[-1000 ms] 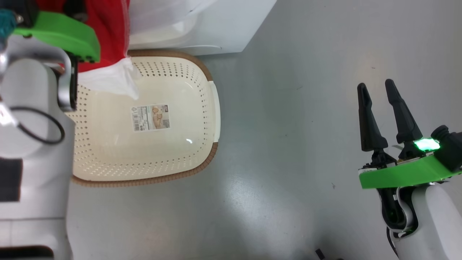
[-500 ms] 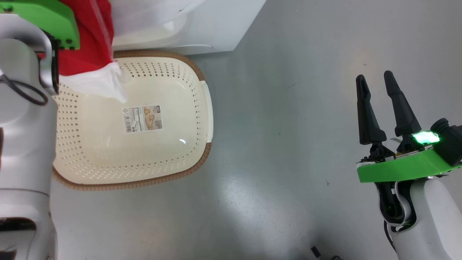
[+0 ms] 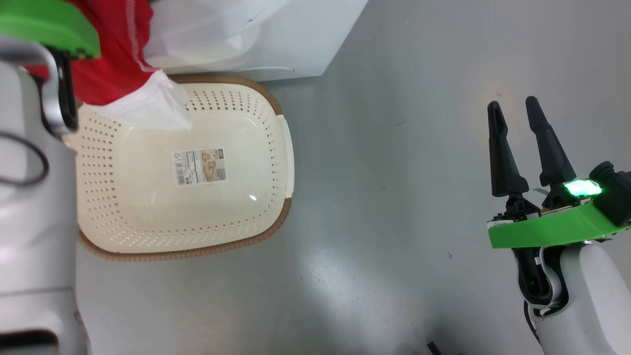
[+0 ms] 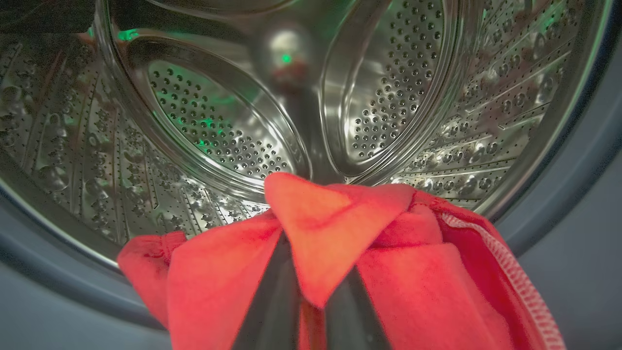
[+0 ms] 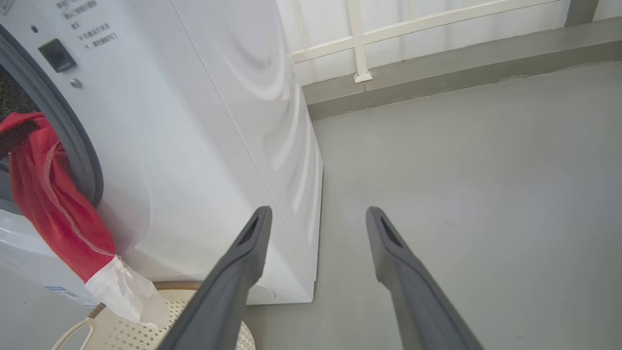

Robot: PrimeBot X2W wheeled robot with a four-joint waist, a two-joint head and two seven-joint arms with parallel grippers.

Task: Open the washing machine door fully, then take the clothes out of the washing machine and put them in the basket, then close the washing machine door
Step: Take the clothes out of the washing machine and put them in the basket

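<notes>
Red clothes (image 4: 214, 282) lie draped over the left gripper (image 4: 307, 311) at the mouth of the drum (image 4: 233, 136). One fold is pinched between the two fingers. The rest spills to either side of them and out over the grey ring (image 4: 559, 194).

Right wrist view: the clothes hang from the opening down the front of the washer (image 5: 204, 121), white end lowest, at the rim of the basket (image 3: 187, 254). Whether cloth and rim touch: cannot tell.

Containers:
- Drum: the upper part of the clothes rests at its front lip.
- Basket: stands on the grey floor (image 3: 394, 172), just beside the washer's front. A sticker (image 3: 199, 166) is on its bottom. In the head view the white end of the clothes overlaps its far left corner.

Grippers:
- Left: jaws together, clamped on the red fold, with fabric covering the fingertips.
- Right gripper (image 3: 512, 104): fingers spread apart, gripping nothing, touching nothing. It is over bare floor, well apart from the basket.
</notes>
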